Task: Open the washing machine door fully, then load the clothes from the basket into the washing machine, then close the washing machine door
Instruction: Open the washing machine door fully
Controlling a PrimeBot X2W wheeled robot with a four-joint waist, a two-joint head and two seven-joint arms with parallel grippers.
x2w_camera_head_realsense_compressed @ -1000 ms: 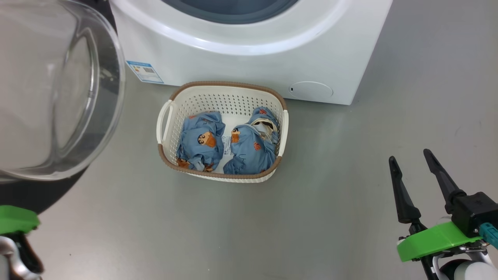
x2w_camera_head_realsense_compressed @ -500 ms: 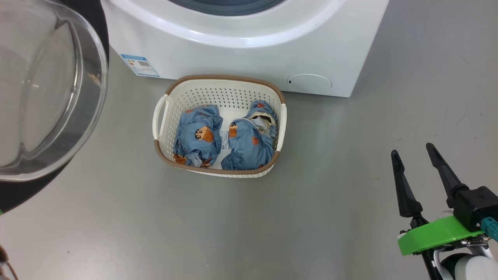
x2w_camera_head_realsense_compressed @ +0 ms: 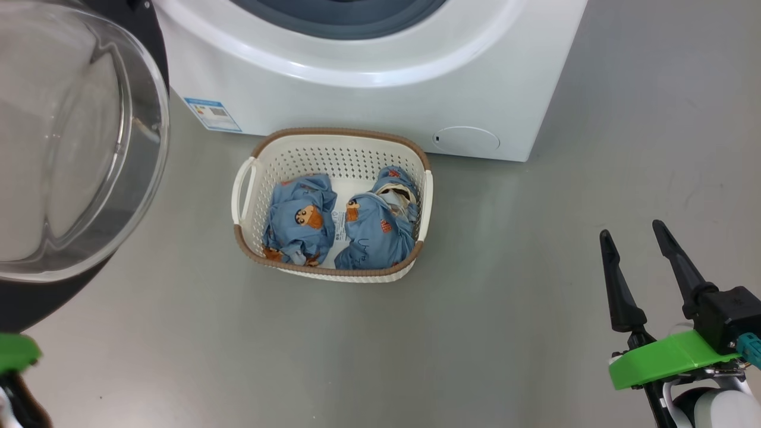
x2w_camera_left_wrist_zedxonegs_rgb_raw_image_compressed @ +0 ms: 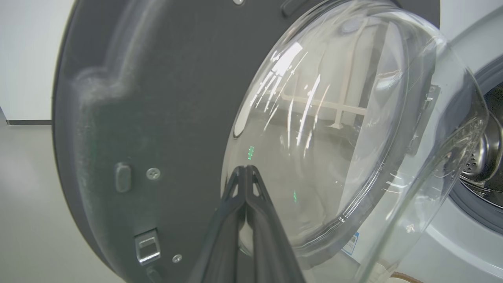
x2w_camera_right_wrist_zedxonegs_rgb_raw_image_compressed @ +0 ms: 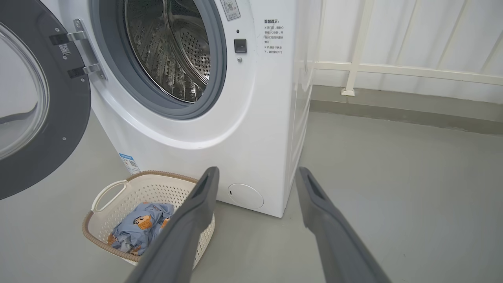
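Note:
The white washing machine [x2w_camera_head_realsense_compressed: 368, 83] stands at the top, its steel drum [x2w_camera_right_wrist_zedxonegs_rgb_raw_image_compressed: 173, 51] showing. The washing machine door [x2w_camera_head_realsense_compressed: 77, 154] hangs swung out to the left, its clear glass bowl facing me. On the floor in front sits the cream basket [x2w_camera_head_realsense_compressed: 342, 132] holding the clothes, two light blue bundles [x2w_camera_head_realsense_compressed: 297, 223] [x2w_camera_head_realsense_compressed: 374, 229]. My right gripper [x2w_camera_head_realsense_compressed: 630, 230] hovers open and empty, right of the basket. My left gripper [x2w_camera_left_wrist_zedxonegs_rgb_raw_image_compressed: 246, 169] is shut, with its tips close to the door's glass bowl [x2w_camera_left_wrist_zedxonegs_rgb_raw_image_compressed: 334, 137]. I cannot tell whether they touch it.
Grey floor [x2w_camera_head_realsense_compressed: 505, 333] lies open around the basket and to the right of the machine. A round flap [x2w_camera_head_realsense_compressed: 467, 138] and a blue sticker [x2w_camera_head_realsense_compressed: 212, 114] sit low on the machine's front. A white railing [x2w_camera_right_wrist_zedxonegs_rgb_raw_image_compressed: 393, 70] runs along the wall behind.
The head view has shifted a little, so the basket and machine sit slightly differently in the picture. The left arm's green collar left the lower left corner and returned. The right gripper stays open.

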